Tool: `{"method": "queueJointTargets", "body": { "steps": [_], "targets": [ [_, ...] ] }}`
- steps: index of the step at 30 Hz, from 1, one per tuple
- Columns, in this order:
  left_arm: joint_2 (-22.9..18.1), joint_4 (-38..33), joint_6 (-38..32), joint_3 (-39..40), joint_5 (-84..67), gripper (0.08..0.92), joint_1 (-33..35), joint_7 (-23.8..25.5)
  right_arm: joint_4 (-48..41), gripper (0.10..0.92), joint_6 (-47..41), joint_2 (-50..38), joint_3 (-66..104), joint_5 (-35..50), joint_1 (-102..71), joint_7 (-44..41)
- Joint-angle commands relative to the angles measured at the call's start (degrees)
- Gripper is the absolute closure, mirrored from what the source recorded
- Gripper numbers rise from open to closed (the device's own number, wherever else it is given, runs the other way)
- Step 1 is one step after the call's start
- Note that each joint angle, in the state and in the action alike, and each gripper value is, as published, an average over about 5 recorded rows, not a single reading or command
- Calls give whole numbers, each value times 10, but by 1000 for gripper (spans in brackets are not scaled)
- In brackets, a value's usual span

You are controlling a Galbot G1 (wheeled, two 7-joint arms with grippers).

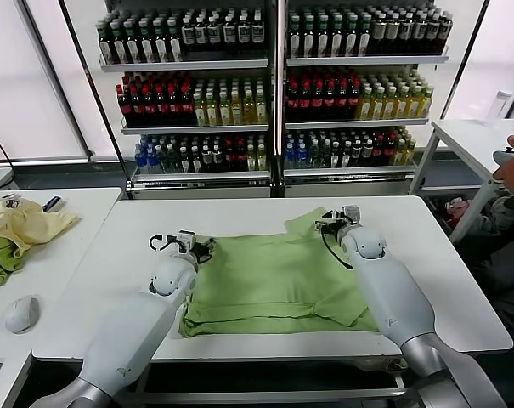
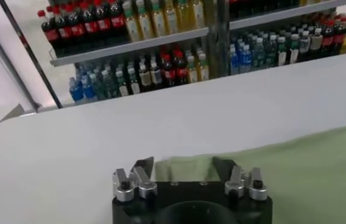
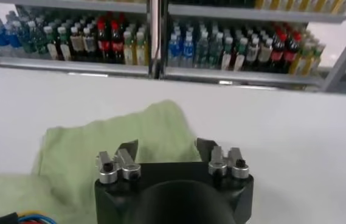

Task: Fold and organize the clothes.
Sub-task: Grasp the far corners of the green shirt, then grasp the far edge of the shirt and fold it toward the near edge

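**Both grippers at the far corners of the shirt**

You had the light green shirt (image 1: 273, 280) lying mostly flat in the middle of the white table (image 1: 443, 272), with one sleeve sticking out at its far right corner. Your left gripper (image 1: 191, 247) sat at the far left corner of the cloth, and your right gripper (image 1: 335, 223) sat on the far right sleeve. In both wrist views the fingers stood apart with green fabric between them; neither pair had actually pinched cloth yet.

To do this grasp well, you needed each finger pair to catch only the top edge of the fabric, low enough to get under it without dragging the whole shirt. A matched grip on both sides would matter: if one corner slipped, the fold would likely come out skewed. Lifting both ends evenly and keeping the far edge taut between them looked like the safest way to bring it toward the near hem.

The pale yellow garment (image 1: 27, 225) lay on the side table (image 1: 61, 263), well apart.
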Motion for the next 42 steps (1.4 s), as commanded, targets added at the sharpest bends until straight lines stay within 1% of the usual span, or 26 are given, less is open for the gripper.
{"method": "queueJointTargets", "body": {
  "steps": [1,8,12,14,17,24,32,37,42],
  "targets": [
    [3,-8,3,-2,-41,475,14,0,-22,534,-15,9,-3,21,5,-14],
    [10,-27,1,-13,-56,683,29,5,-9,742,-14,3,-4,27,-1,-16],
    [13,-45,-7,-19,-63,796,36,8,12,845,-4,-2,-4,29,-8,-12],
    [15,-59,-18,-21,-65,852,38,8,32,883,3,-8,-6,32,-14,-9],
    [21,-82,-36,-25,-65,904,39,8,73,907,10,-20,-8,43,-24,-5],
    [44,-129,-58,-43,-71,914,52,6,156,907,20,-52,1,60,-40,1],
    [61,-181,-61,-57,-85,914,69,2,235,907,20,-87,22,74,-76,4],
    [77,-235,-55,-65,-88,914,100,1,295,907,18,-110,44,80,-129,6],
    [99,-295,-45,-78,-90,914,148,1,372,907,16,-139,69,85,-201,8]
  ]
}}
